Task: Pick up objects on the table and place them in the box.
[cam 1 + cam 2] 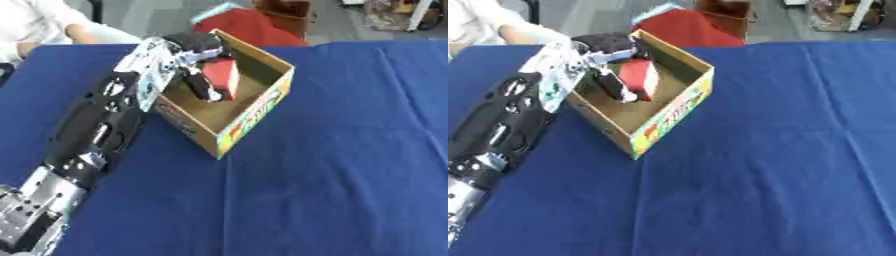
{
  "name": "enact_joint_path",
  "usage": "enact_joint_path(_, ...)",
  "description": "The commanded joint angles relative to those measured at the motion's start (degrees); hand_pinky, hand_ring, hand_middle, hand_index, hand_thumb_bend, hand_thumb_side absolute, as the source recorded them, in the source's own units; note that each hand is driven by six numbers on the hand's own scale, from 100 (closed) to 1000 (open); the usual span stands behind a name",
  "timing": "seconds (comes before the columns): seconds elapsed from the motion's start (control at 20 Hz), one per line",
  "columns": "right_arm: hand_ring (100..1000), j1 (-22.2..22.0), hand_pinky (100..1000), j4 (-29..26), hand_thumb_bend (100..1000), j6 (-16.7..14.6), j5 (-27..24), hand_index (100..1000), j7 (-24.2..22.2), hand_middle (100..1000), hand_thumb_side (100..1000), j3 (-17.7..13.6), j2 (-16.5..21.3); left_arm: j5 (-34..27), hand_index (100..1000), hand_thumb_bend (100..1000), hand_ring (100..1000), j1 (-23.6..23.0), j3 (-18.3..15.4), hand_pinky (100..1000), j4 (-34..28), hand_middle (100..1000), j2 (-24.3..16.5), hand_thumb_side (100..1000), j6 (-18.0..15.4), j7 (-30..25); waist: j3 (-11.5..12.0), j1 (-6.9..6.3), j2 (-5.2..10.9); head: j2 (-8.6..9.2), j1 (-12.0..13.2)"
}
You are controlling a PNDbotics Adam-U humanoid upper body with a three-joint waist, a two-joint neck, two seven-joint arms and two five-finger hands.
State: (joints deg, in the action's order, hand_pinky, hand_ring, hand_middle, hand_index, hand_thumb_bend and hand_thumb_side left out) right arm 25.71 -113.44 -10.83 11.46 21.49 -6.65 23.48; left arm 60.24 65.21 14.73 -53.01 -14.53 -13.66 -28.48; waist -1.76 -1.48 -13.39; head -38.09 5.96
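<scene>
A: Near field first. What covers the table?

B: A blue cloth (332,175), bare across the near and right parts, with a few creases running near to far.

A: Left arm?

B: The left arm (87,135) enters at the near left corner, silver segments nearest, then black casing, and runs diagonally toward the far middle. It lies just beside the box's left wall.

A: The box?

B: An open cardboard box (254,107), turned at an angle on the cloth, one corner pointing near. Its outer near wall carries a coloured print. The inside floor is plain brown.

A: Left hand position and state?

B: The left hand (614,80) reaches over the far left rim and down into the box. Dark fingers (612,86) point nearly level across the box, right against a red object. Whether they are curled round it or merely beside it, I cannot tell.

A: The red object?

B: The red object (639,76) is inside the box, near the middle. It shows a red face and a pale edge.

A: Right hand?

B: Not visible in either view.

A: Beyond the table?

B: Something red (249,27) on the floor past the far edge, just behind the box.
</scene>
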Motion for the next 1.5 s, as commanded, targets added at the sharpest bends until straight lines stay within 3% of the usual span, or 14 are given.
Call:
enact_joint_path(0.05, 748, 0.5, 692, -1.2, 100, 0.0, -0.3, 785, 0.1, 869, 1000, -0.3, 0.6, 1.6, 886, 457, 850, 0.9, -0.1, 792, -0.3, 846, -0.6, 281, -0.5, -0.8, 0.0, 0.11, 1.11, 0.57, -0.1)
enact_joint_path(0.25, 748, 0.4, 692, -1.2, 100, 0.0, -0.3, 785, 0.1, 870, 1000, -0.4, 0.7, 1.5, 940, 596, 905, 0.7, -0.5, 851, 0.3, 908, -0.6, 389, -1.1, -2.9, 0.1, 0.12, 1.16, 0.36, -0.4)
enact_joint_path(0.45, 748, 0.3, 692, -1.2, 100, 0.1, -0.3, 785, 0.1, 870, 1000, -0.4, 0.6, 1.8, 940, 598, 904, 0.8, -0.9, 848, -0.6, 907, -0.9, 397, -1.1, -3.5, 0.1, 0.11, 1.25, -0.17, -0.7)
enact_joint_path(0.9, 748, -0.1, 693, -1.2, 100, 0.1, -0.3, 785, 0.4, 869, 1000, -0.5, 0.9, -4.1, 888, 387, 847, 1.0, -1.6, 794, -6.5, 807, -2.2, 395, 0.2, -0.2, 0.5, 0.12, 1.79, -1.18, -0.8)
enact_joint_path(1.2, 749, -0.6, 694, -1.2, 100, 0.1, 0.0, 785, 0.7, 867, 1000, -0.8, 1.6, -10.6, 858, 293, 820, -0.9, -1.4, 769, -18.6, 774, -7.1, 467, 3.6, 0.9, 1.1, -0.19, 2.47, -2.16, -1.6)
enact_joint_path(1.35, 750, -0.8, 697, -1.2, 100, 0.1, 0.3, 786, 1.0, 865, 1000, -1.1, 2.1, -14.8, 851, 245, 803, -4.2, -2.2, 759, -28.8, 772, -12.0, 573, 5.5, 2.8, 1.6, -0.33, 2.79, -2.63, -2.4)
enact_joint_path(1.5, 751, -0.9, 698, -1.2, 100, 0.0, 0.6, 787, 1.4, 863, 1000, -1.3, 2.7, -19.3, 851, 239, 795, -8.8, -3.9, 749, -39.0, 769, -16.7, 600, 8.7, 5.7, 2.0, -0.36, 3.01, -3.09, -3.1)
